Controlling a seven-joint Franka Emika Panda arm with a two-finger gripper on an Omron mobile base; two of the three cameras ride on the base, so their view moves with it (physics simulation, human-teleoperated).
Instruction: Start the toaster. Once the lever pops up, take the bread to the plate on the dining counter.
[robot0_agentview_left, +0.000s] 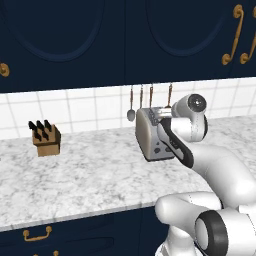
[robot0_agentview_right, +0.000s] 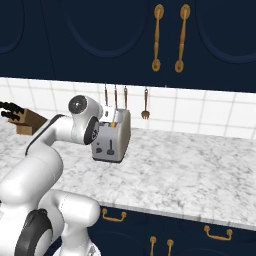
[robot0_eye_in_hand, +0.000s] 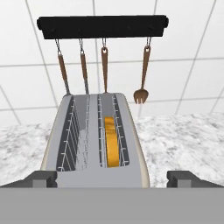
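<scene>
The toaster (robot0_agentview_left: 152, 135) stands near the marble counter's (robot0_agentview_left: 90, 175) back edge, bread (robot0_eye_in_hand: 111, 142) low in its right slot. The gripper (robot0_eye_in_hand: 112, 179) hovers above its near end, fingers (robot0_eye_in_hand: 41, 178) spread wide. Best to wait for the lever to pop up.

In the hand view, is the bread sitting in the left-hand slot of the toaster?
No. The bread stands in the right-hand slot of the toaster, while the left-hand slot holds just its wire guides.
</scene>
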